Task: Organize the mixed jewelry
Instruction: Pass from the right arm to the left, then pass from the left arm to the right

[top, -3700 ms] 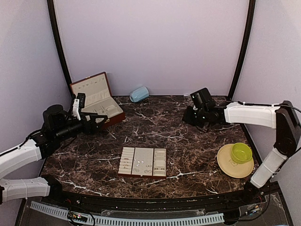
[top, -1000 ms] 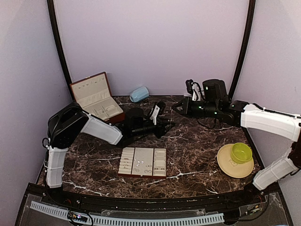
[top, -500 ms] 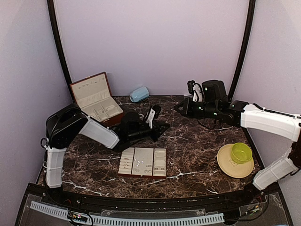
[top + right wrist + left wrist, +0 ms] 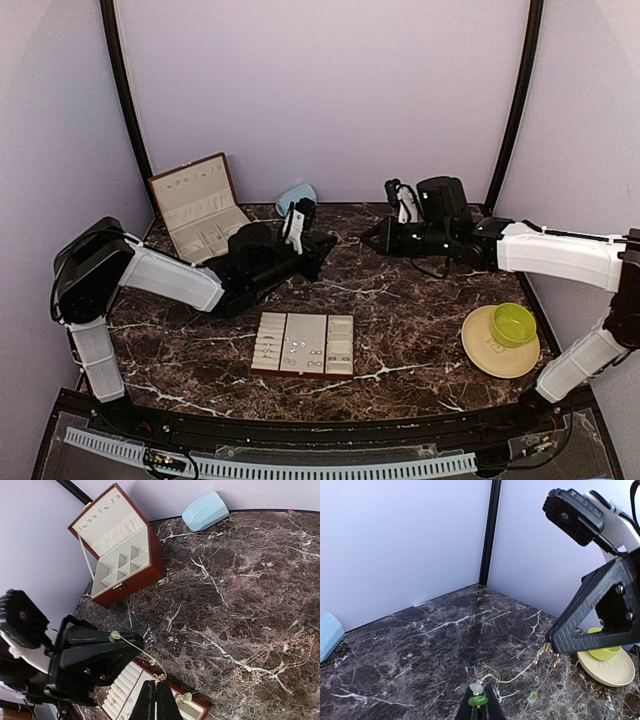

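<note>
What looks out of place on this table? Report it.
A thin gold chain lies tangled on the bare marble, away from the tray and box. A second, beaded chain is strung in mid-air between the left gripper and right gripper.

Thin gold chain [image 4: 520, 672] with small green beads (one pale) strung in the air, slack, ends pinched. Loose gold chain tangle [image 4: 272, 661] lies on marble. Tiny rings [image 4: 303, 350] sit in tray slots.

No readable text, label, brand or number shows anywhere.
</note>
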Action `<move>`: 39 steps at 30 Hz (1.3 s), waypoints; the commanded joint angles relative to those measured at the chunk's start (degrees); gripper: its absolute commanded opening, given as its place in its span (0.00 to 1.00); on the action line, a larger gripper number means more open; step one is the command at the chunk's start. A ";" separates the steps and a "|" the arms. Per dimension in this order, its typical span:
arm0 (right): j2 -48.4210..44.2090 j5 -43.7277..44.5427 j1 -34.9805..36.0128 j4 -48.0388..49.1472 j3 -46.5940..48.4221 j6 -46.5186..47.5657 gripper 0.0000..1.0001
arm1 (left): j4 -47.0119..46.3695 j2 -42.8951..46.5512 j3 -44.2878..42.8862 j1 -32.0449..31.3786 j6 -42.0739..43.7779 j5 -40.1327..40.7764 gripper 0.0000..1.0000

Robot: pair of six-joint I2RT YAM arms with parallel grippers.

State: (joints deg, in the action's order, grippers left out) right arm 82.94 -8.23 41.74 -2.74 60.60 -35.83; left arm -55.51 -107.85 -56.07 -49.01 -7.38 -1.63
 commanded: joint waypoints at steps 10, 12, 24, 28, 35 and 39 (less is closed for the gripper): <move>2.49 -5.09 4.07 7.07 -1.48 9.86 0.39 | 25.90 18.90 4.13 0.90 6.98 7.97 0.04; 1.90 -5.36 4.83 8.65 -1.91 11.63 0.46 | 30.96 21.10 3.71 2.35 8.50 3.90 0.03; 3.00 -7.25 10.72 25.36 -3.48 11.77 0.47 | 55.62 31.30 -2.03 6.06 11.57 -2.65 0.01; 5.30 -5.49 12.79 28.22 -2.29 11.86 0.47 | 60.68 32.63 -4.88 6.27 11.62 -5.77 0.01; 10.93 -5.54 13.76 26.75 3.57 12.55 0.33 | 66.18 33.97 -9.09 6.93 12.48 -12.11 0.01; 13.12 -7.85 13.90 25.18 6.53 14.25 0.34 | 67.66 34.90 -9.94 7.10 12.48 -13.09 0.01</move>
State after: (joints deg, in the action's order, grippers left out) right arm 94.65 -14.15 55.11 21.47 62.94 -23.77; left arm 8.10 -75.48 -63.96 -42.46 4.23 -11.57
